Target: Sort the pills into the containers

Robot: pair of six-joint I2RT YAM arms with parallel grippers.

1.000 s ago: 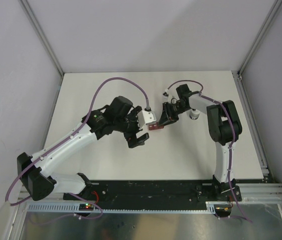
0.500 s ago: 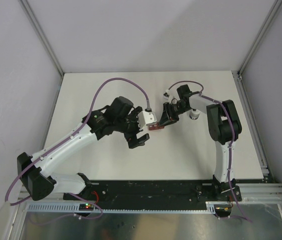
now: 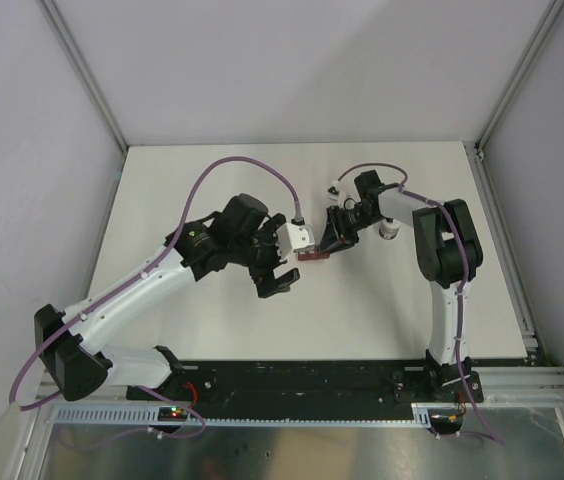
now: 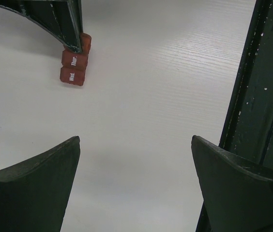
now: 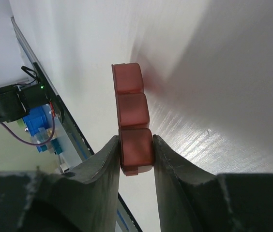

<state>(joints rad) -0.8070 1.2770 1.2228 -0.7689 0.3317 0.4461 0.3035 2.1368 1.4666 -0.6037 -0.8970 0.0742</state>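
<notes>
My left gripper point(image 3: 280, 265) hangs just left of the box point(image 3: 311, 255), over the white table point(image 3: 382, 320), jaws spread wide with nothing between them. Its wrist camera looks across bare surface to the box, which is near but not touching. The box is a dark red strip of three square compartments. All the lids look closed, and two of them read "Wed." and "Thur." in the left wrist view. It appears to rest on the table, though I cannot tell whether its held end is raised a little. At the box's right end my right gripper point(image 3: 330, 238) has its jaws drawn narrow on the end compartment alone. Its wrist view shows one finger against each side wall, with the other two compartments sticking out free beyond the tips. Well to the right of the box stands the white-capped bottle point(image 3: 390, 231), untouched. I see no loose pills in any view. I judge the step in hand to be pinning the box so a lid can be opened, with sorting itself not yet begun. The next move likely calls for the left gripper to close the gap and work a fingertip under a lid lip while the right one holds firm. Held by one end only, the box may pivot under that push.
</notes>
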